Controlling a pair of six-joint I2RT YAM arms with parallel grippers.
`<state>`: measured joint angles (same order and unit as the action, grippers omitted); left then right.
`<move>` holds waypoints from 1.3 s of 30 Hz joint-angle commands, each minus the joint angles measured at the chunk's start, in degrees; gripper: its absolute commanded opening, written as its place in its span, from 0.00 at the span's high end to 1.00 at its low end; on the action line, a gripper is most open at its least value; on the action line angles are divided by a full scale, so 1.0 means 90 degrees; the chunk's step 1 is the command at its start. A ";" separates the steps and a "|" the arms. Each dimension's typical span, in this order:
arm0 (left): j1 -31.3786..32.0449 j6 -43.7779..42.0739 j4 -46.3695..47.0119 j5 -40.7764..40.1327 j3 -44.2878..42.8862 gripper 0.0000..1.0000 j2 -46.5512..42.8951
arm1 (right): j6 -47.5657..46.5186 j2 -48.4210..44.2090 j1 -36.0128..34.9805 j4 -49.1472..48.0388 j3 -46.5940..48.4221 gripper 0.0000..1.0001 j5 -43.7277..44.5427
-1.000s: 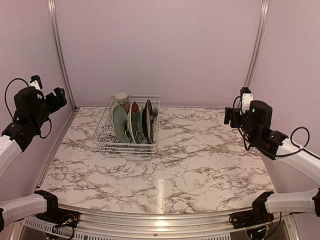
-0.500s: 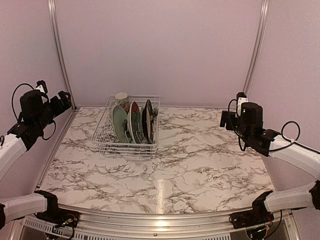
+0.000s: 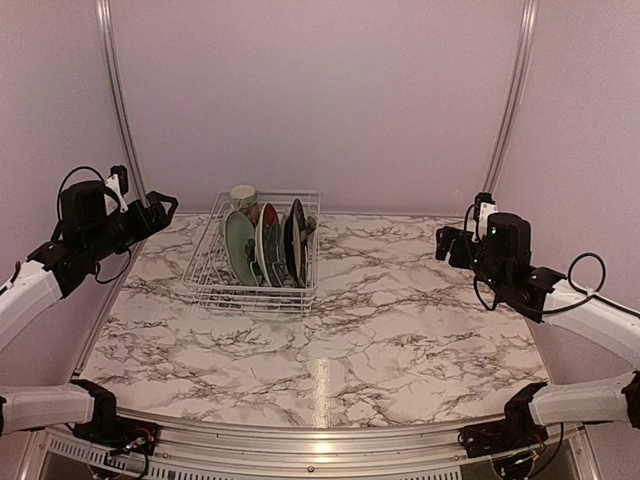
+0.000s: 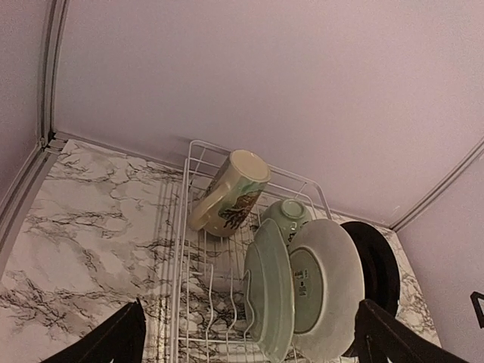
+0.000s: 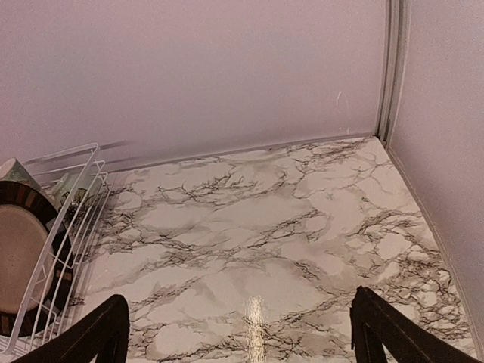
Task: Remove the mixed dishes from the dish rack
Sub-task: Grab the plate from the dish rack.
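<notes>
- Both arms have swung inward over the table [image 3: 400, 330]; left gripper [image 3: 152, 207] and right gripper [image 3: 447, 244] hang spread wide, empty.
- Dish rack [image 3: 245, 292], still loaded, sits at far left, just right of the left gripper and well apart from the right one.
- Plates [image 3: 262, 245] stand on edge, rims running near-to-far; mug [image 4: 229, 191] behind.

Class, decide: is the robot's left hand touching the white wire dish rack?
Apart. The top external view shows bare marble table between the open left hand and the white wire dish rack.
</notes>
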<state>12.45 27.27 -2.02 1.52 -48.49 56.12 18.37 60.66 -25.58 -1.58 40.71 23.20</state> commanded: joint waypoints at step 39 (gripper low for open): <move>0.4603 0.0297 -0.4205 -0.4166 -0.7013 0.13 0.6346 | 0.0492 0.1607 0.0038 0.1289 0.1018 0.02 -0.1245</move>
<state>53.74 29.89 -34.11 -30.11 -108.27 110.26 24.32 77.25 -25.50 10.76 50.26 12.93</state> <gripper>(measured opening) 0.866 0.985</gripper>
